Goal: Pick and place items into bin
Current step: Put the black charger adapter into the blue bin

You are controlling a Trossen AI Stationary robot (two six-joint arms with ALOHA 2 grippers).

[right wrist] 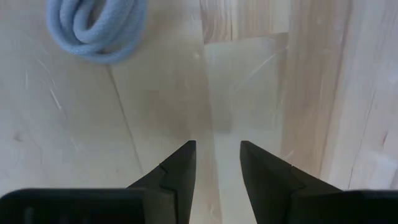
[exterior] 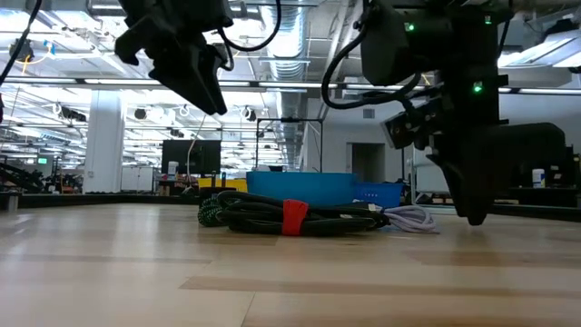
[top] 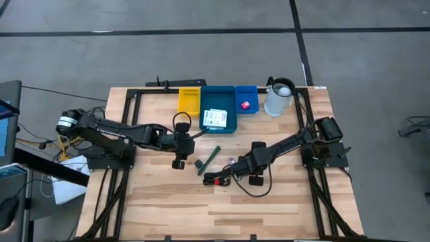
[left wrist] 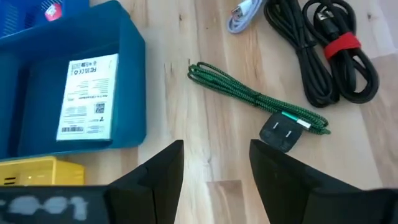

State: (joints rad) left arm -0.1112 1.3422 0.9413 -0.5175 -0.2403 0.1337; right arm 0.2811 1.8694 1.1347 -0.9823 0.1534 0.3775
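Lying on the table between the two arms are the items not yet binned: a green braided cable [left wrist: 255, 99] with a dark plug, a black cable [top: 222, 177] bundled with a red strap, and a pale cord [right wrist: 96, 25]. The left gripper [left wrist: 214, 171] hovers above the table, fingers apart and empty, beside the blue bin [top: 218, 124], which already holds a white card [left wrist: 90, 96]. The green cable lies just ahead of it, long axis slanting across its line of reach (a wrist turn seems needed). The right gripper [right wrist: 217, 168], fingers apart and empty, points down at bare wood near the pale cord.
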